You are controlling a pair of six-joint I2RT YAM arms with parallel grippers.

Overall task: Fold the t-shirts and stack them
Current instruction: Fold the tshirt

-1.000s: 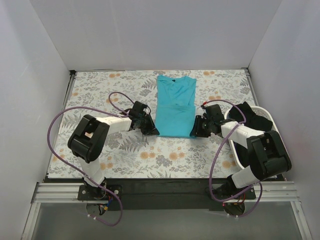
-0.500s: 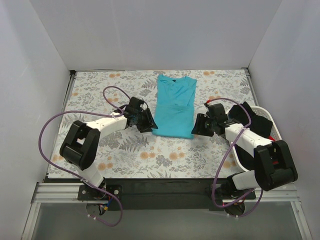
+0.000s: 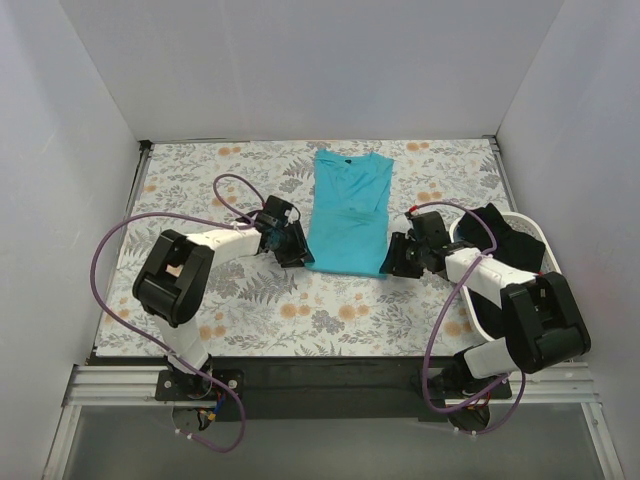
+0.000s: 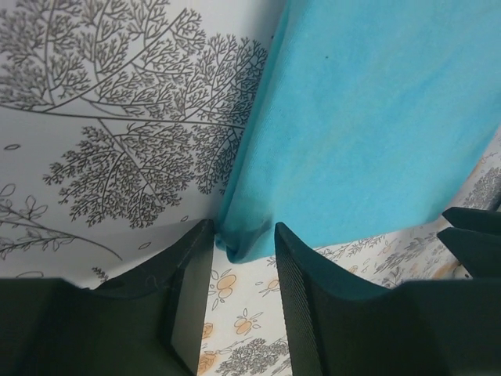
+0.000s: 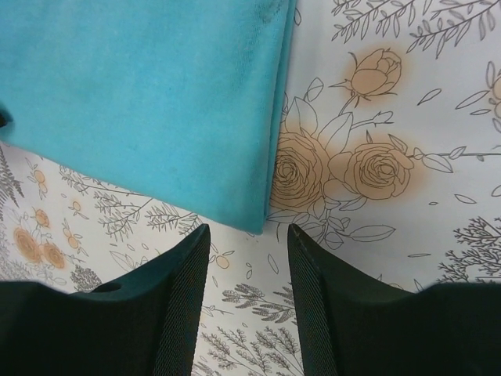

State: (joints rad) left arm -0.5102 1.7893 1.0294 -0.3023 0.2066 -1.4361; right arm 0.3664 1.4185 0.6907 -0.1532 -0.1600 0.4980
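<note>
Left pincer (image 4: 241, 235) newly slack around teal t-shirt (image 4: 376, 117) corner

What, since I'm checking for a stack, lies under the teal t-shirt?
Only the floral cloth shows around the teal t-shirt, whose near end is folded over itself. Anything directly beneath is hidden.

The white-and-black left arm (image 3: 225, 243) and its twin, the right arm (image 3: 480, 272), are stretching inward and low, facing each other (elbows bowed outward). The black two-fingered left claw (image 3: 295, 248) is standing parted, and the matching right claw (image 3: 398, 256) is gaping too.
</note>
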